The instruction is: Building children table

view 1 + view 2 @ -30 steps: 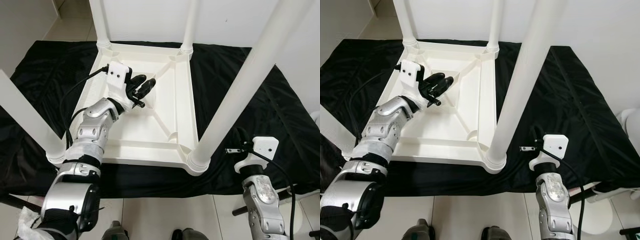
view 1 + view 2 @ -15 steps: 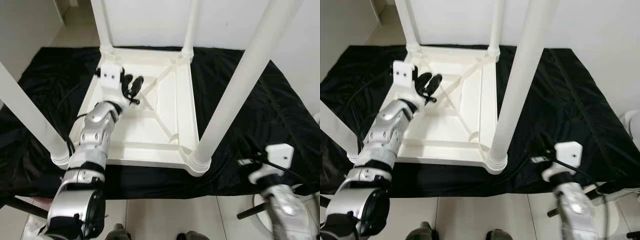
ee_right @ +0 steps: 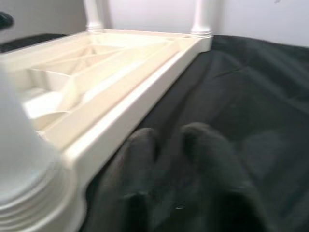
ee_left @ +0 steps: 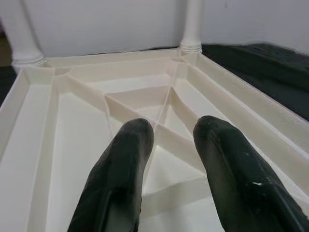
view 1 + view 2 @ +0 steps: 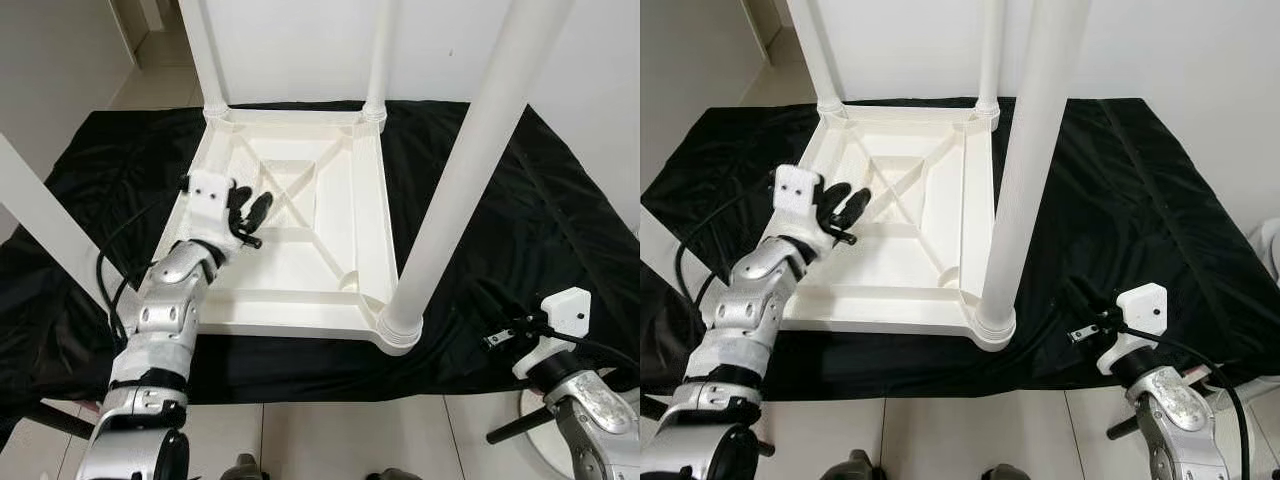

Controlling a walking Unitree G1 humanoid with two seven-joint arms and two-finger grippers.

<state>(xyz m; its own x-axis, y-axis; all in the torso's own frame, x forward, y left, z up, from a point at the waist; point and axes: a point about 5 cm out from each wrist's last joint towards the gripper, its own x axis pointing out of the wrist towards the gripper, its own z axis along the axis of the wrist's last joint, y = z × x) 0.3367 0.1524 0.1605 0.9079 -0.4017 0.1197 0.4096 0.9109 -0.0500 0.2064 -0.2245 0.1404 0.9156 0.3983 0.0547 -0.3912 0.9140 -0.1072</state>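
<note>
We keep the table (image 5: 300, 240) upside down on the black cloth (image 5: 520, 230), legs up, left gripper (image 5: 252, 215) parted and empty over its ribs, right gripper (image 3: 169, 145) low near-right, fingers nearly together, gripping nothing.

A black cloth (image 5: 520, 210) covers a work table on pale floor tiles (image 5: 330, 440) below a plain white wall (image 5: 290, 50).

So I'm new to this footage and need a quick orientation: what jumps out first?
A white children's table lies upside down on a black cloth, its legs pointing up; the nearest leg rises at its right front corner. The left tool, fingers apart, hovers over the ribbed underside, while the right tool hangs over the cloth.
</note>
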